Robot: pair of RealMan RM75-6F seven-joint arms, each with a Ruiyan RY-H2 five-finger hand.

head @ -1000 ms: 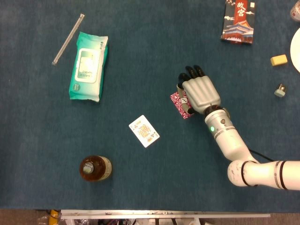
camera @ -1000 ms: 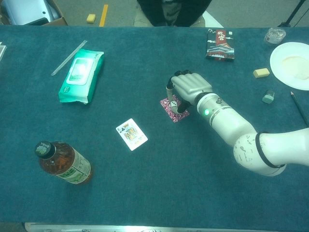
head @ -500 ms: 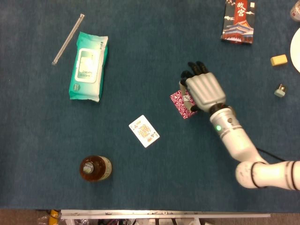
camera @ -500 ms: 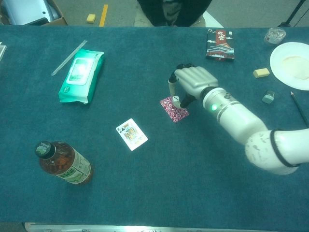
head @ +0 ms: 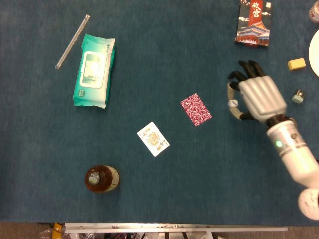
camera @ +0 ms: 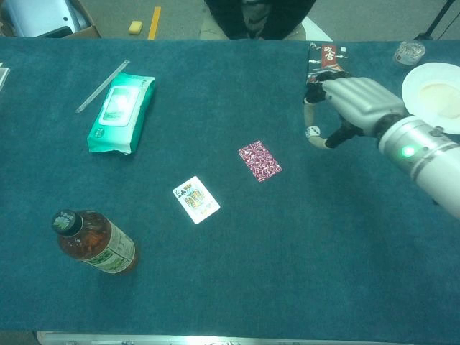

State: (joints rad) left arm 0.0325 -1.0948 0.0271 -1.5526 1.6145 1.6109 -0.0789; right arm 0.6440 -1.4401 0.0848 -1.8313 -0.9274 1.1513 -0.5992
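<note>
A red-patterned playing card [head: 196,109] [camera: 259,160] lies face down alone on the blue table cloth. A second card [head: 153,139] [camera: 195,199] lies face up to its lower left. My right hand [head: 255,93] [camera: 351,102] hovers well to the right of the red-backed card, palm down. Its fingers are loosely curved, the thumb stands apart, and it holds a small white die. My left hand shows in neither view.
A green wipes pack [head: 93,69] and a clear rod [head: 73,41] lie at the far left. A brown bottle [head: 101,179] lies at the near left. A dark card box [head: 254,22], a yellow block [head: 296,63], a small grey object [head: 298,95] and a white plate [camera: 440,108] surround the hand.
My right hand has lifted the small white die off the red-backed card and moved to the right. The card now lies fully uncovered in the same spot.
</note>
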